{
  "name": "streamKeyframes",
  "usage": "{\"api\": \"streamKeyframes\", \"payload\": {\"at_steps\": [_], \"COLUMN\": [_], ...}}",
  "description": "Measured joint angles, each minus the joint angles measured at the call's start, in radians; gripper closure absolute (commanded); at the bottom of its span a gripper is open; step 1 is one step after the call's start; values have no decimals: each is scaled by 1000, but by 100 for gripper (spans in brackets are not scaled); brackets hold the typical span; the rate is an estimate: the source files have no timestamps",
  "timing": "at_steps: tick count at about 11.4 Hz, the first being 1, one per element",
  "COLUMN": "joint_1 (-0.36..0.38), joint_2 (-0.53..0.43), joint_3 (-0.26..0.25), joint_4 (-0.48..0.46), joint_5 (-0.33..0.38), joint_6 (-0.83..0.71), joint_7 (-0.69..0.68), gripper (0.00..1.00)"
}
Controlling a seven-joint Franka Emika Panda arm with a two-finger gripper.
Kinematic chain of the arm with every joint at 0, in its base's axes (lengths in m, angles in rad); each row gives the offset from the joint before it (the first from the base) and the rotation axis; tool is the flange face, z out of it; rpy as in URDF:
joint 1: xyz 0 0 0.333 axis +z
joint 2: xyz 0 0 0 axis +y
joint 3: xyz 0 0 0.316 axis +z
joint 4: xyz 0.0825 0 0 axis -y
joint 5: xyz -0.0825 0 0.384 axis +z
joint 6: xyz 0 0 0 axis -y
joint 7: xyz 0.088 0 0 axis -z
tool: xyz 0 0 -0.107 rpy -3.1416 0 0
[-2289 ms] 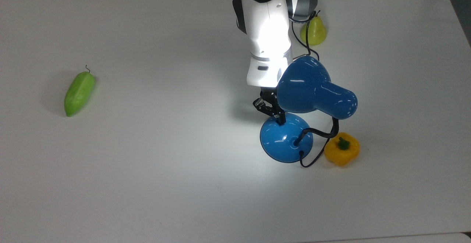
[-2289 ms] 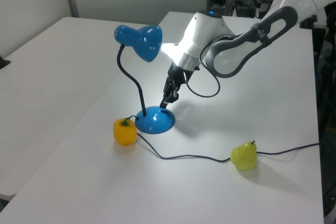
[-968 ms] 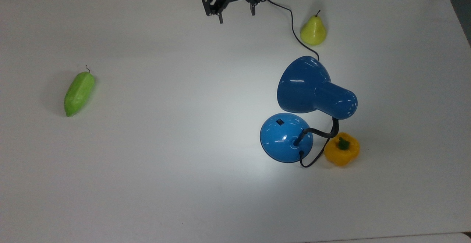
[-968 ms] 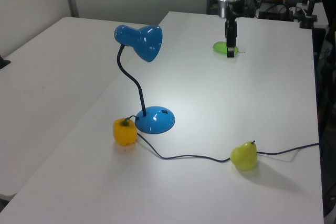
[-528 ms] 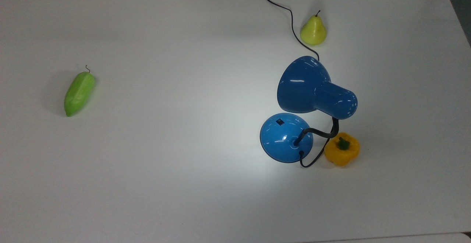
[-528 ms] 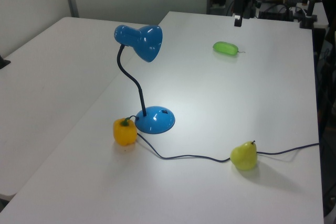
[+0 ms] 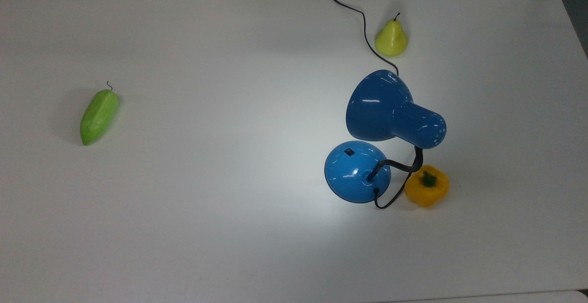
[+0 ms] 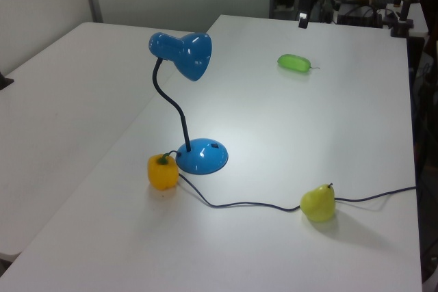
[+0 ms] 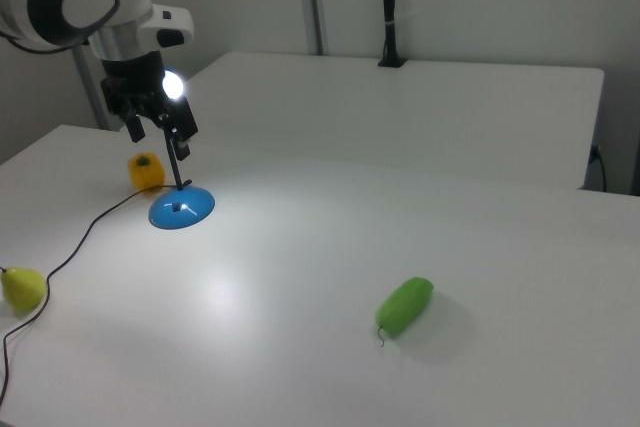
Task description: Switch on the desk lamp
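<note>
The lamp (image 7: 390,133) shone on the counter (image 7: 206,202), so the wide, empty hand (image 9: 158,129) should stay clear at twelve o'clock.

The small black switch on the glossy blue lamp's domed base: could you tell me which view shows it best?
The top view: the small black switch faces upward, unobstructed, on the domed blue base. The left view shows it as a dark speck; the right view barely resolves it.

A bright pool of light is cast on the white desk (image 7: 183,229) beneath the lit desk lamp (image 7: 390,115), whose bulb is seen as glare in the right view, while soft shadows are thrown elsewhere.
</note>
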Motion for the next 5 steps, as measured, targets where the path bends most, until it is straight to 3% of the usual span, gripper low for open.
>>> {"api": "streamKeyframes", "payload": {"at_steps": [5], "joint_1": [-42], "joint_2": [19], "joint_3": [46], "joint_4": [16], "joint_5": [-4], "joint_6": [18], "joint_7": [-50], "gripper": [0]}}
